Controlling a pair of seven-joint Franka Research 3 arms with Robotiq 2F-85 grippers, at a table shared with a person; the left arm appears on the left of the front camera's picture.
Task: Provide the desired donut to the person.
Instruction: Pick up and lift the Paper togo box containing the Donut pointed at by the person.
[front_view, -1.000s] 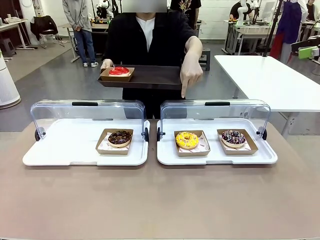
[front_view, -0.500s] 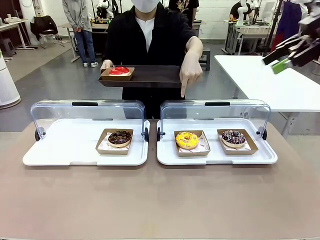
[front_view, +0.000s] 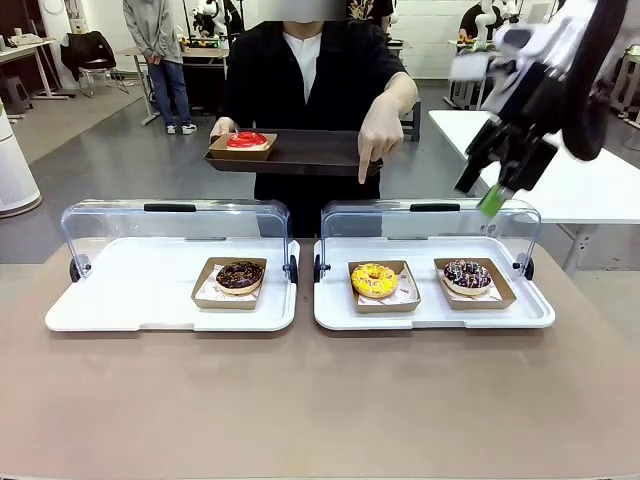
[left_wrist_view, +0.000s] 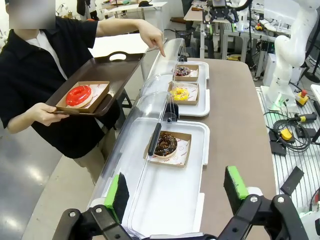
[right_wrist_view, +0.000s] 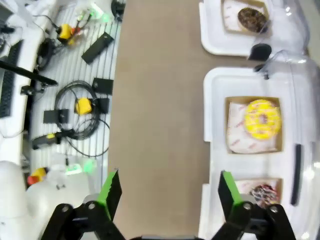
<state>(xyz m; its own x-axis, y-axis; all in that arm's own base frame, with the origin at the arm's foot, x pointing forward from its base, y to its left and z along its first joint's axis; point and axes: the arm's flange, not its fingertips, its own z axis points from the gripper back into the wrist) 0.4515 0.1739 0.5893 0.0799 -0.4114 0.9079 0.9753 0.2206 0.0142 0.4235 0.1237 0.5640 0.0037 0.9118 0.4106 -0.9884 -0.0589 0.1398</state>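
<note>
— Which donut is wanted?
— The yellow donut (front_view: 374, 279), glossy and speckled with sprinkles. It sits in a brown paper tray in the right display case (front_view: 430, 318), and the person's hand (front_view: 378, 130) points down above it.
— And the grippers?
— The left gripper (left_wrist_view: 177, 187) and the right gripper (right_wrist_view: 169, 195) are both spread wide, holding nothing.

Bystander in grey top (front_view: 155, 30) standing far left; black chair (front_view: 90, 50) nearby; white side table (front_view: 590, 190) right.
</note>
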